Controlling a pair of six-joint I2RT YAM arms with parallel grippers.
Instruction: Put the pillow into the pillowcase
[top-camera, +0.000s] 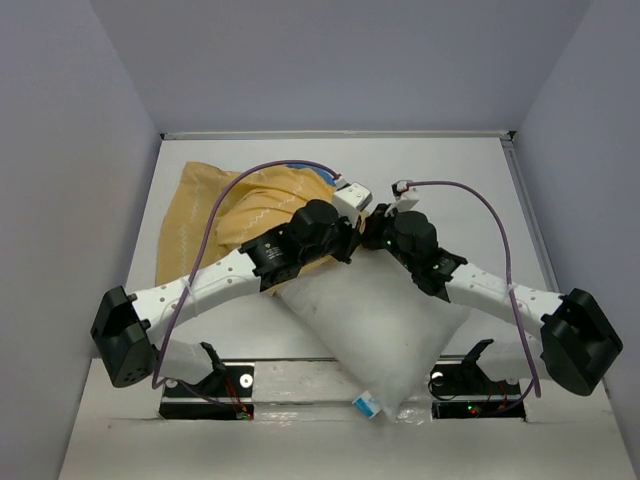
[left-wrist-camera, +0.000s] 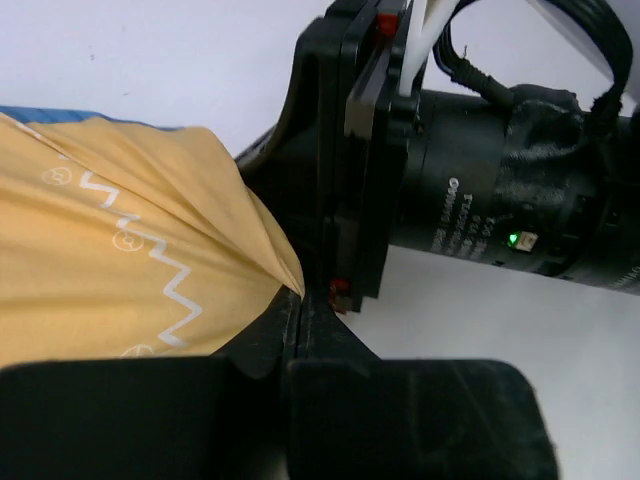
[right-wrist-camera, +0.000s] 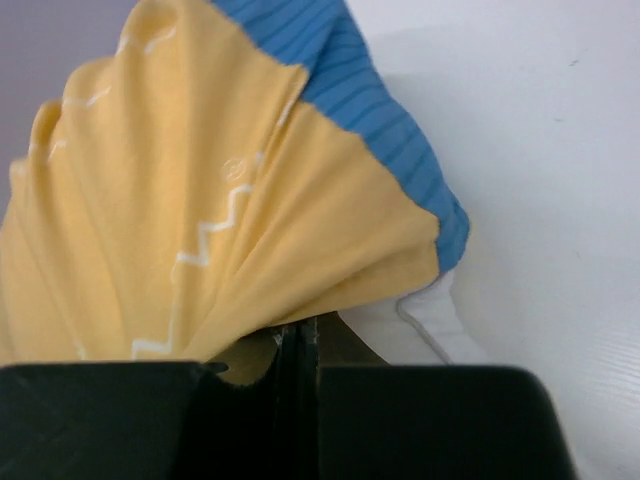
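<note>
Pillow (top-camera: 375, 320) lay bare along the table's (top-camera: 480, 190) near edge, seemingly none of it inside yet. Behind it, left gripper (left-wrist-camera: 300, 300) and right gripper (right-wrist-camera: 297, 335) both pinched the pillowcase (top-camera: 215, 215), which was bunched toward the far-left corner.

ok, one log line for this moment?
left gripper: shut on pillowcase | right gripper: shut on pillowcase | pillow: largely outside pillowcase

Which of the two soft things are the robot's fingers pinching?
The yellow-and-blue pillowcase: the left fingers and the right fingers are both shut on its bunched yellow fabric. The plain white pillow is not between either pair.
</note>
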